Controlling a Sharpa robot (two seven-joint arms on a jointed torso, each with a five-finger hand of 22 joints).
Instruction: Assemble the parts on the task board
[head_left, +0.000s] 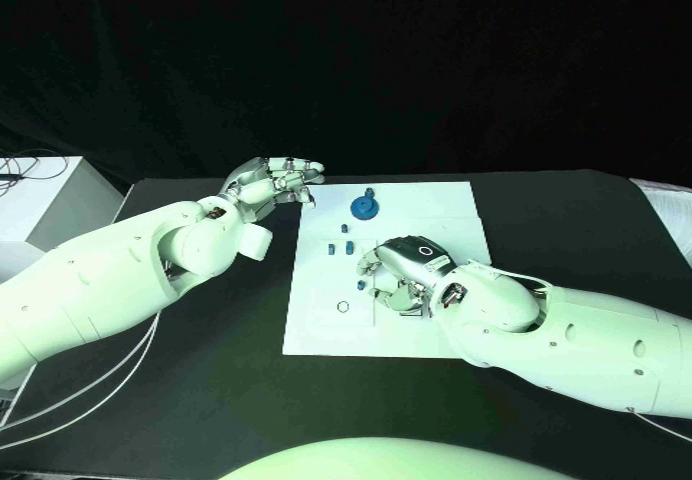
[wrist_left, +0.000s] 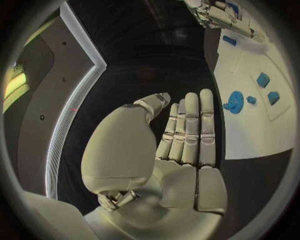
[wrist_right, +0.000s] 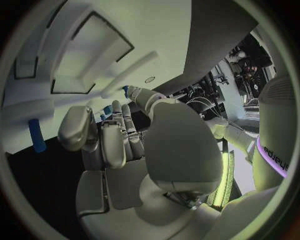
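Observation:
The white task board (head_left: 433, 205) lies in the middle of the black table. A round blue part (head_left: 365, 207) stands near its far left corner, with small blue parts (head_left: 342, 243) just in front of it. My right hand (head_left: 397, 270) is bent down over the board's middle, fingers curled toward the surface. In the right wrist view bits of blue (wrist_right: 107, 111) show between the fingertips (wrist_right: 78, 127); whether they are held is unclear. A long blue part (wrist_right: 37, 136) lies on the board beside them. My left hand (head_left: 274, 180) hovers off the board's far left corner, holding nothing, its fingers (wrist_left: 190, 127) straight.
A white box (head_left: 43, 200) with cables stands at the table's left edge. The left wrist view shows the board (wrist_left: 250, 135), the round part (wrist_left: 234, 101), several small blue parts (wrist_left: 263, 79) and my right hand (wrist_left: 219, 17) beyond them. A small ring (head_left: 343, 307) marks the board's left side.

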